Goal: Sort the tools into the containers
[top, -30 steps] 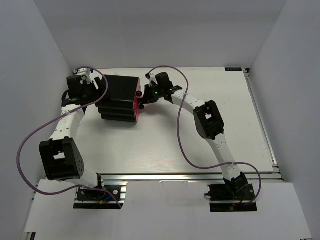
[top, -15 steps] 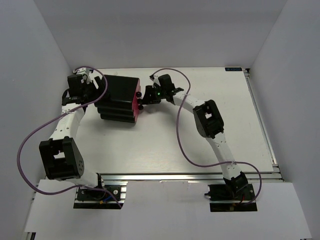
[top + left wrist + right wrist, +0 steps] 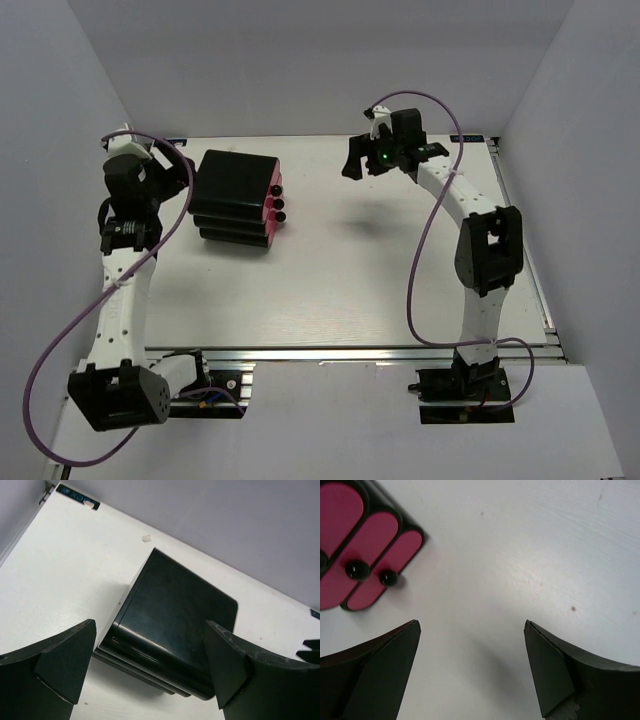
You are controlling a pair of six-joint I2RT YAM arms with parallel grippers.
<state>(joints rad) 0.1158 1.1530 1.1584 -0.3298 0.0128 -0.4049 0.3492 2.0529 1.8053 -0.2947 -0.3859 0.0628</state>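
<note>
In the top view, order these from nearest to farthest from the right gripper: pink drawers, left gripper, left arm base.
1. pink drawers, on its left
2. left gripper, far left
3. left arm base, near left edge

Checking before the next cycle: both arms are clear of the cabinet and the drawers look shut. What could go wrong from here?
1. No clamp shows on the black cabinet; it just stands on the table. The left gripper is open and apart from its back, so if the right gripper, also open, pulls a knob, the whole box may slide.
2. No tools show in any view and the pink drawers look shut, so the sorting can't be verified.
</note>
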